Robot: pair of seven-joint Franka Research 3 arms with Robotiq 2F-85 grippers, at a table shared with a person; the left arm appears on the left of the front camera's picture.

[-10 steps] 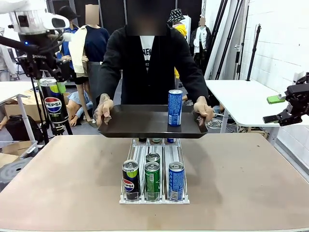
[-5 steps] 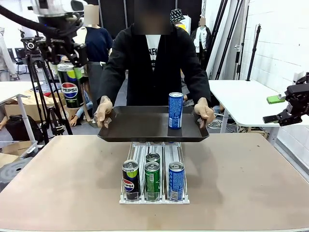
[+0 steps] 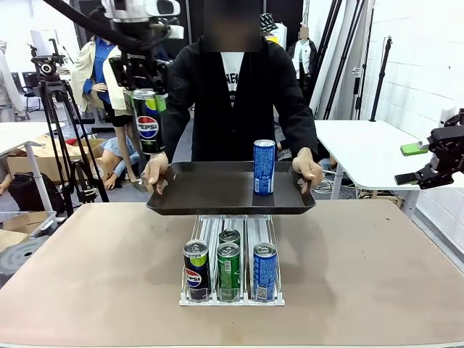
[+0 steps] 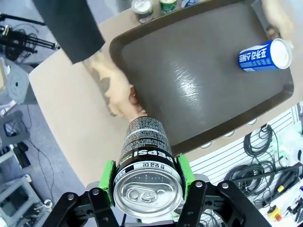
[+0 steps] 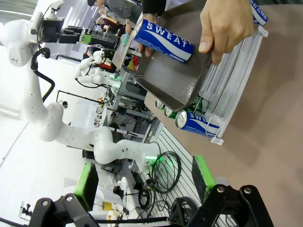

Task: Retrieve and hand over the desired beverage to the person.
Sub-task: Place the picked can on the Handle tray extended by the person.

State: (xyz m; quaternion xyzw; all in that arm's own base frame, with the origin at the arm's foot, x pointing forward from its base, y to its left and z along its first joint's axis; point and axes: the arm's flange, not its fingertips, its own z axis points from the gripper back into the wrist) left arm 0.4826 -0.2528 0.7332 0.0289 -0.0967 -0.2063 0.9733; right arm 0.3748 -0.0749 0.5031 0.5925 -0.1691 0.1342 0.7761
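Note:
My left gripper (image 3: 147,93) is shut on a black Pepsi can (image 3: 148,129), which hangs upright in the air above the left end of a dark tray (image 3: 217,190). The person (image 3: 232,94) holds that tray in both hands over the table's far edge. A blue can (image 3: 264,167) stands on its right half. In the left wrist view the Pepsi can (image 4: 142,142) sits between the green pads (image 4: 109,182) of my left gripper (image 4: 147,178), over the person's hand (image 4: 118,92) and the tray (image 4: 199,80). My right gripper (image 3: 433,172) is open at the far right.
A wire rack (image 3: 230,225) on the table below the tray holds a Pepsi can (image 3: 196,270), a green can (image 3: 228,270), a blue can (image 3: 264,270) and one more behind. A camera tripod (image 3: 58,123) stands at the left, a white table (image 3: 362,145) at the right.
My left arm has carried the Pepsi can rightward from the far left to just above the tray's left end. The tray has come down a little and my right arm has stayed put.

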